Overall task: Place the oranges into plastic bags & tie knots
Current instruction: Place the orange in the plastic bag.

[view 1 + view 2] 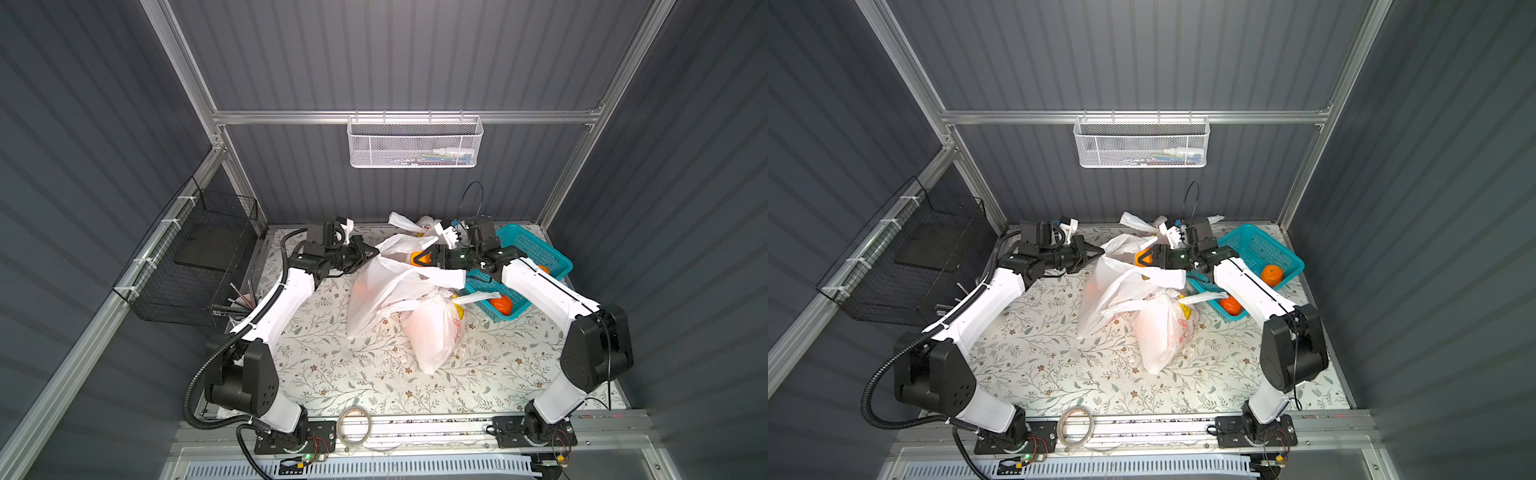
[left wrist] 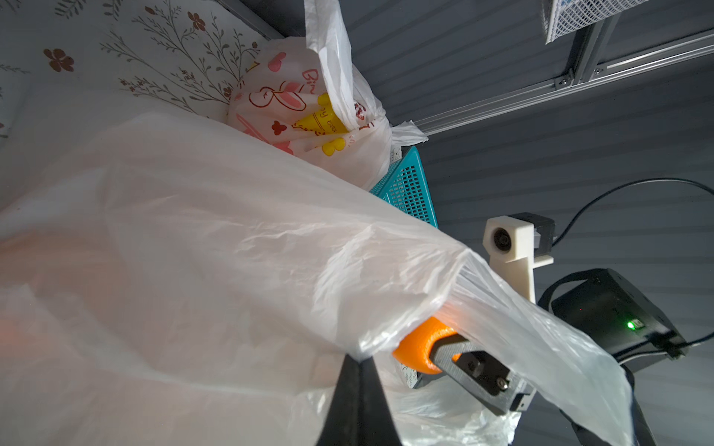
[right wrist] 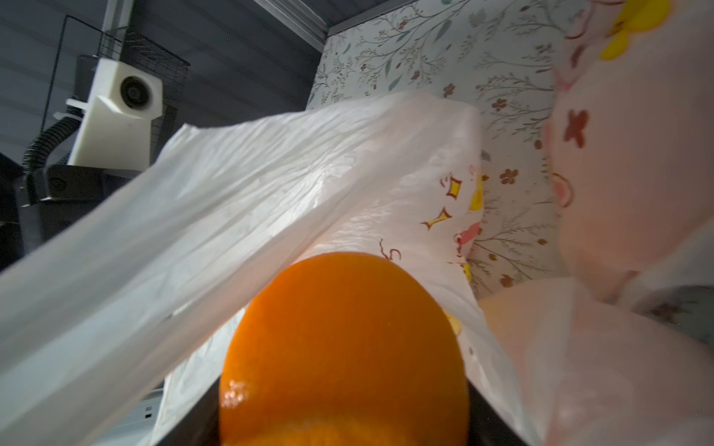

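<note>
We are loading fruit. Our left gripper (image 1: 373, 252), fingers pressed together on the rim of the open bag (image 1: 386, 286) at frame centre, lifts its mouth. Our right gripper (image 1: 420, 258) clasps an orange (image 3: 344, 340) there. Next, we judge, it should release the orange there.

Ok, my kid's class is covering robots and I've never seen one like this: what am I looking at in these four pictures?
Two white robot arms work over a flowery table. Two pictures look down from overhead; two come from cameras on the arms' wrists. The left fingers pinch the rim of an open plastic bag; the right fingers hold an orange at its mouth. A filled bag lies beside it, and a teal basket holds more oranges.
</note>
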You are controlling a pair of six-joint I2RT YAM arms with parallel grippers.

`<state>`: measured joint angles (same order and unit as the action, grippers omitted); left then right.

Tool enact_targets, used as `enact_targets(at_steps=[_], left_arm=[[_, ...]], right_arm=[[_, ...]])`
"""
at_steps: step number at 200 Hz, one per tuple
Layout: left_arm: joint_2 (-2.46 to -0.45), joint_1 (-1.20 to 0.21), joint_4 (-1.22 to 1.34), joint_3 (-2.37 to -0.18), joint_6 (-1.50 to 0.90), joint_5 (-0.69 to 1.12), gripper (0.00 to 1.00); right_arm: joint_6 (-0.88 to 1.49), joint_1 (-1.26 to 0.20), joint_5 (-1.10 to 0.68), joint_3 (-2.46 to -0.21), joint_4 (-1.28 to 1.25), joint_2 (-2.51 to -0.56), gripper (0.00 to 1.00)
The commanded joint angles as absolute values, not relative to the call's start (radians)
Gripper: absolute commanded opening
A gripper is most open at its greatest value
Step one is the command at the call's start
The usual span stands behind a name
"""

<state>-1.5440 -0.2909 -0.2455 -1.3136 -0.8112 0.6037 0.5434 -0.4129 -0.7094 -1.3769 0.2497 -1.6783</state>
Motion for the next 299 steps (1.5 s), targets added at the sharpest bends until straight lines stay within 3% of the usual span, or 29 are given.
enact_targets(at_steps=[1, 56, 124, 179, 217, 255, 299], left_arm=[[-1.508, -0.287, -0.251, -1.300, -0.790, 0.625, 0.00], [-1.507, -0.286, -0.247, -1.296, -0.802, 0.611, 0.00], [-1.504, -0.287, -0.247, -1.296, -0.808, 0.591, 0.00], [-1.494, -0.287, -0.263, -1.295, -0.799, 0.566, 0.00], [-1.486, -0.279, -0.272, -1.289, -0.793, 0.541, 0.00], [-1.487, -0.272, -0.272, -1.286, -0.792, 0.534, 0.00], [-1.490, -0.271, -0.269, -1.284, -0.785, 0.546, 0.00]], right_arm=[[0.645, -0.441, -0.751, -1.394, 0.111, -1.694, 0.63], [0.724, -0.478, -0.704, -1.364, 0.021, -1.741, 0.72], [0.627, -0.471, -0.614, -1.320, 0.117, -1.675, 0.89], [0.574, -0.435, -0.557, -1.280, 0.178, -1.578, 0.89], [0.457, -0.344, -0.486, -1.226, 0.343, -1.443, 0.90], [0.341, -0.176, -0.415, -1.182, 0.486, -1.330, 0.99], [0.123, 0.021, -0.132, -1.370, 0.709, -1.525, 0.99]])
